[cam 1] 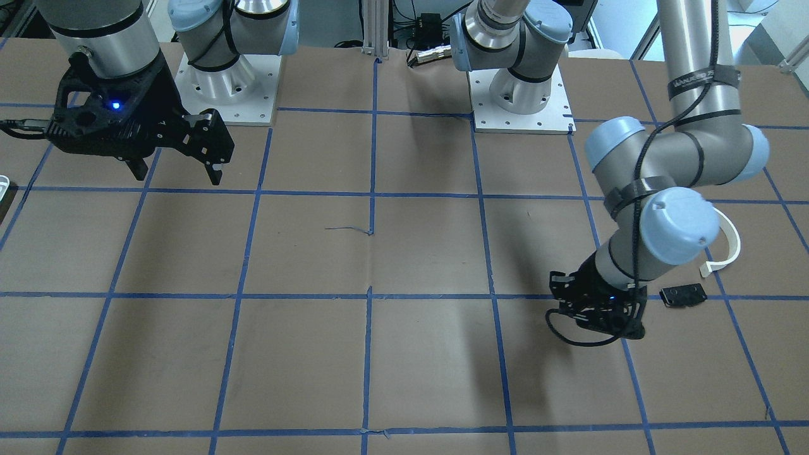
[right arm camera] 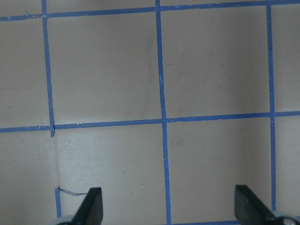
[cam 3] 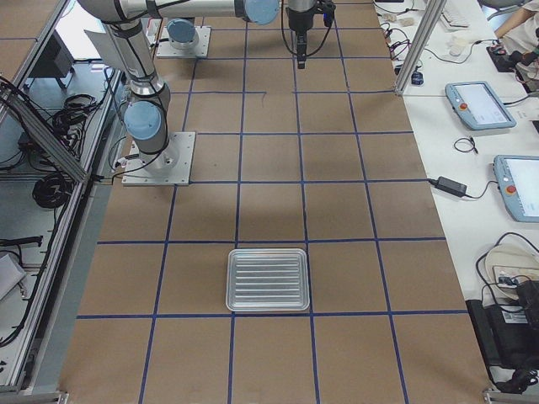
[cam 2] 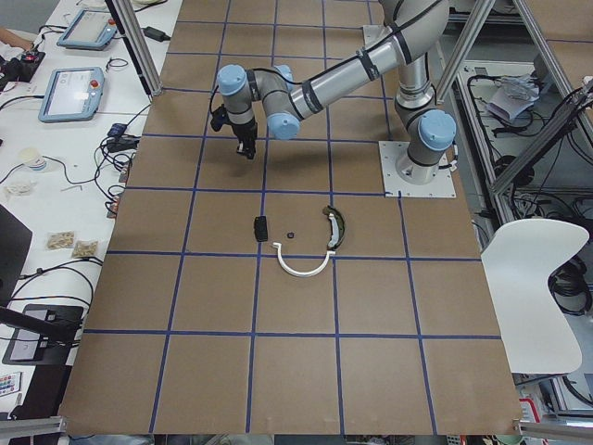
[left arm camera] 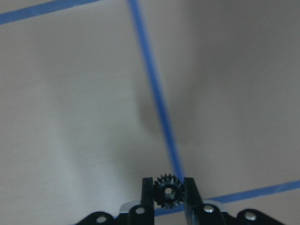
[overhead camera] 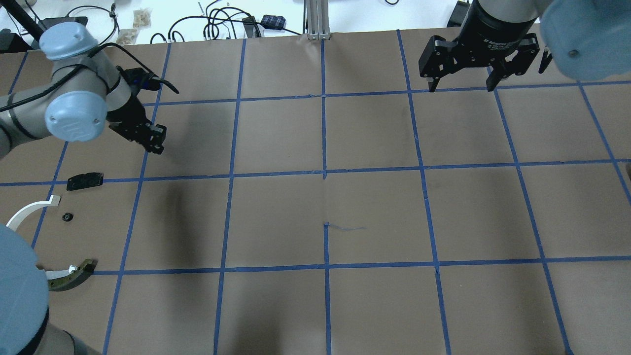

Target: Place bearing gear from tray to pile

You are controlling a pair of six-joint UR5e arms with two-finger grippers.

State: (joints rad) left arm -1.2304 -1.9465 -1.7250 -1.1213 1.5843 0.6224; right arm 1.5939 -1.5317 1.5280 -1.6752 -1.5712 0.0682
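My left gripper is shut on a small black toothed bearing gear and holds it above the brown table over a blue tape line. In the overhead view the left gripper hangs just beyond the pile. The pile is a flat black plate, a white half-ring, a small black round part and an olive curved piece. The ribbed silver tray lies far off at the table's right end. My right gripper is open and empty.
The table is brown paper with a blue tape grid. The two arm bases stand at the robot's edge. Cables and boxes lie beyond the far edge. The left arm's wrist partly covers the half-ring in the front-facing view.
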